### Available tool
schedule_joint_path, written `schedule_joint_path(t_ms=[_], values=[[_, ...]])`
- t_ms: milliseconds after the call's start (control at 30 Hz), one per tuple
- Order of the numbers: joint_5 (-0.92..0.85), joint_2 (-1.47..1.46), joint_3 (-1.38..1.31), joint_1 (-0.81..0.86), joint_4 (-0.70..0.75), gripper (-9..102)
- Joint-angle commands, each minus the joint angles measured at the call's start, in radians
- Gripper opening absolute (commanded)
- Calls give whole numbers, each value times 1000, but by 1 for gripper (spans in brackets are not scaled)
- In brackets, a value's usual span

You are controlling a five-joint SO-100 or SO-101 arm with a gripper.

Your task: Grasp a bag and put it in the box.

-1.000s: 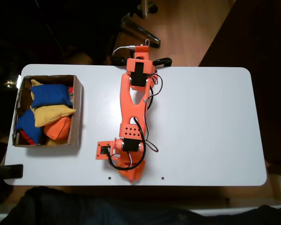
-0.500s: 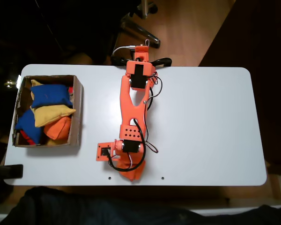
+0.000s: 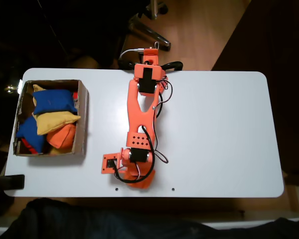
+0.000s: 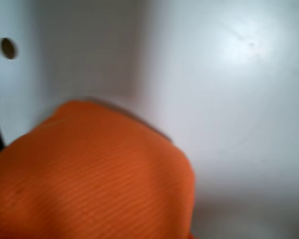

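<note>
White table (image 3: 224, 129); arm (image 3: 142, 119) folded over the bag (image 4: 89, 174).

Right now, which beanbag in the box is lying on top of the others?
The blue beanbag at the box's far end; it overlaps the yellow one.

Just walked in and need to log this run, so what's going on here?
An orange robot arm reaches across the white table toward its near edge, its claw end low over an orange bag that the wrist view shows lying on the table. Whether the claw has closed on it can't be told. The cardboard box at the table's left already holds blue, yellow and orange beanbags.
</note>
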Motion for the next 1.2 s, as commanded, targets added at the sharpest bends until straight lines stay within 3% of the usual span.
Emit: schedule_joint_path(t_ms=[0, 200, 333, 1033, 1167], values=[[-3, 9, 14, 17, 6, 41], [-5, 34, 34, 25, -2, 34], [6, 60, 51, 26, -9, 18], [28, 353, 132, 25, -35, 10], [31, 423, 156, 26, -37, 1]])
